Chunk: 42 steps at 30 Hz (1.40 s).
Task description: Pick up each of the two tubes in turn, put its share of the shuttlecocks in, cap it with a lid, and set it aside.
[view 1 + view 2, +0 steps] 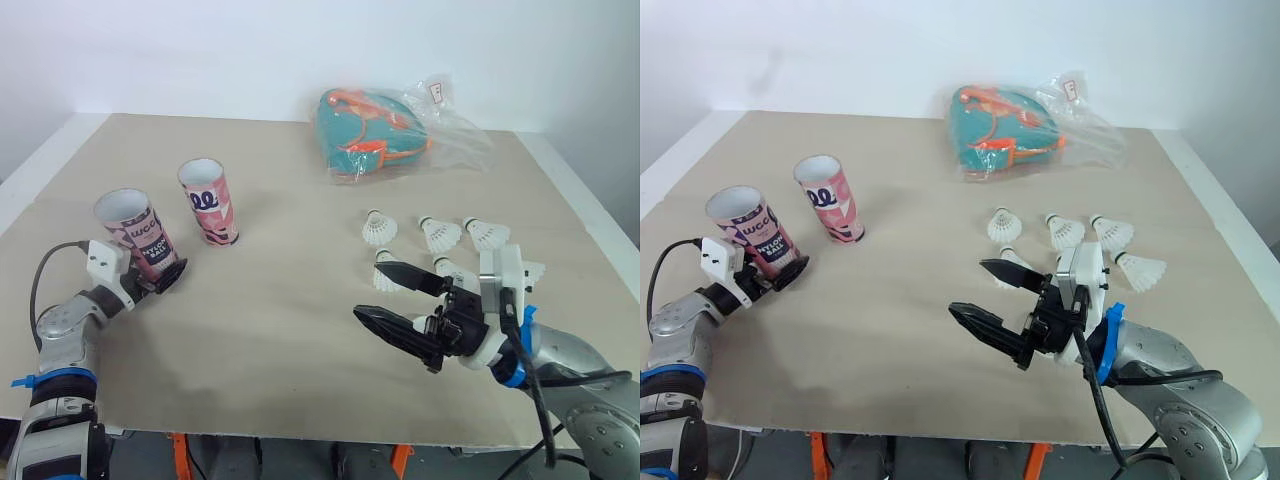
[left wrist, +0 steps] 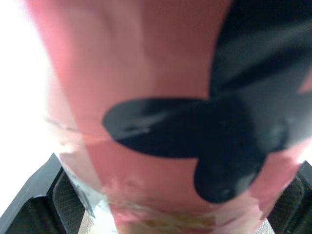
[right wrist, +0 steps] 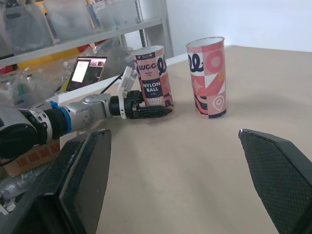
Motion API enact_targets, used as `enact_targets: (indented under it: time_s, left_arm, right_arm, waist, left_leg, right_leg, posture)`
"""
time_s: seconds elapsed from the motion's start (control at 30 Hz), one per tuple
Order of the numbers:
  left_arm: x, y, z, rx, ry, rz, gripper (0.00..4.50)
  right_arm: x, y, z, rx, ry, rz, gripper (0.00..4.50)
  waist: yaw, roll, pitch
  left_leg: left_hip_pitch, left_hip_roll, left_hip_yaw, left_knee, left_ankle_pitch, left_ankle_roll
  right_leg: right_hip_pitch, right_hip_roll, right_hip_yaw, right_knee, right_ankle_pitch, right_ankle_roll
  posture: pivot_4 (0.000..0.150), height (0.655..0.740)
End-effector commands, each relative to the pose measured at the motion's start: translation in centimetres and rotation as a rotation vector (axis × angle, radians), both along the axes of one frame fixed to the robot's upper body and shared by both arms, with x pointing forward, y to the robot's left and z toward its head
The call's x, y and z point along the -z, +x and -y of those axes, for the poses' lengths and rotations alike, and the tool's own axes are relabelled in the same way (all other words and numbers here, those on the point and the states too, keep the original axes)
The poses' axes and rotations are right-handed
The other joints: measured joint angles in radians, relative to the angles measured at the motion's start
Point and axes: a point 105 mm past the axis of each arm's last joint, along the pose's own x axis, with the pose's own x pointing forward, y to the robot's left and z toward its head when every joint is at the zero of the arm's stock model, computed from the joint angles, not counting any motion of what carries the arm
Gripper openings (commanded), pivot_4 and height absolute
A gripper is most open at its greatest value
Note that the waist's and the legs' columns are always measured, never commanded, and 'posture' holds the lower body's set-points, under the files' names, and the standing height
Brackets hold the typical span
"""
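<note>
Tube upright, mouth-up, in left tool

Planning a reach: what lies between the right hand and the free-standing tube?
Bare table only, from right hand to tube; the right wrist view shows it.

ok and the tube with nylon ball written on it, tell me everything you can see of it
The nylon ball tube is a short, cardboard-looking cylinder printed in pink, black and white. Its top is open, with no lid on it. It appears to stand on its base on the table near the robot's left edge, apart from the second tube beside it. The left gripper clasps its lower part, a black finger on either side.
</note>
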Motion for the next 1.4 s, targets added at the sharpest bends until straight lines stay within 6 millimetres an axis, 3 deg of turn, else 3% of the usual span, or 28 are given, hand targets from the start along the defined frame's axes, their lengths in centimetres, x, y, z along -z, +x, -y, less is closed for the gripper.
enact_targets:
  time_s: [0.03,0.33,0.5,0.67,0.93,1.1,1.23,1.4]
  left_arm:
    - [-0.1,0.1,0.2,-0.011,-0.017,-0.003,3.74]
    - [-1.5,-0.1,1.9,0.020,-0.075,0.014,3.74]
    - [-3.2,-2.3,4.8,0.232,0.020,0.029,3.74]
    - [-4.7,-5.5,8.8,0.557,0.177,-0.009,3.74]
    - [-6.3,-7.2,12.5,0.895,0.319,-0.084,3.74]
    - [-4.7,-8.5,13.2,1.086,0.513,-0.242,3.74]
    - [-1.8,-7.7,11.2,1.123,0.780,-0.338,3.74]
    - [-2.5,-7.2,12.4,1.163,0.716,-0.291,3.74]
  right_arm:
    - [-1.1,-0.4,-0.1,-0.009,0.000,0.059,4.50]
    - [-0.6,-0.2,-0.1,0.013,-0.023,0.045,4.50]
    - [0.6,-0.4,0.4,0.070,-0.040,-0.009,4.50]
    - [2.4,-0.2,0.9,0.190,-0.064,-0.075,4.50]
    - [4.1,1.8,1.1,0.360,-0.108,-0.131,4.50]
    - [5.2,3.5,0.6,0.420,-0.151,-0.158,4.50]
    - [6.9,5.4,1.2,0.504,-0.160,-0.237,4.50]
    - [6.9,7.0,1.9,0.547,-0.168,-0.227,4.50]
  waist:
    - [0.000,0.000,0.000]
    - [-0.001,0.000,0.000]
    - [-0.002,-0.001,0.001]
    - [-0.003,-0.001,0.002]
    - [-0.005,-0.001,0.003]
    - [-0.010,-0.001,0.003]
    - [-0.008,0.001,0.004]
    - [-0.007,0.002,0.004]
  left_leg:
    - [0.000,0.000,0.000,0.000,0.000,0.000]
    - [-0.001,0.000,0.000,0.000,0.000,0.000]
    - [-0.001,0.000,0.000,-0.001,0.000,-0.001]
    - [-0.001,0.000,-0.001,-0.003,0.000,-0.001]
    - [-0.002,0.001,0.000,-0.002,0.000,-0.001]
    - [-0.003,0.001,0.000,-0.003,0.000,-0.001]
    - [-0.004,0.001,-0.001,-0.005,0.000,0.000]
    - [-0.005,0.002,-0.002,-0.004,-0.002,0.002]
  right_leg:
    - [0.000,0.000,0.000,0.000,0.000,0.000]
    - [0.000,0.000,0.000,0.000,0.000,0.000]
    - [0.000,0.000,0.000,0.000,-0.001,-0.001]
    - [-0.001,0.000,-0.001,0.000,-0.002,-0.003]
    - [-0.003,0.000,-0.001,0.000,-0.004,-0.006]
    - [-0.005,0.000,0.000,0.000,-0.004,-0.006]
    - [-0.007,0.003,0.000,0.001,-0.003,-0.007]
    - [-0.007,0.003,-0.001,0.002,-0.004,-0.007]
  posture:
    - [0.150,0.7400]
    - [0.150,0.7400]
    - [0.150,0.7400]
    - [0.150,0.7400]
    - [0.150,0.7400]
    - [0.150,0.7400]
    - [0.150,0.7400]
    - [0.150,0.7400]
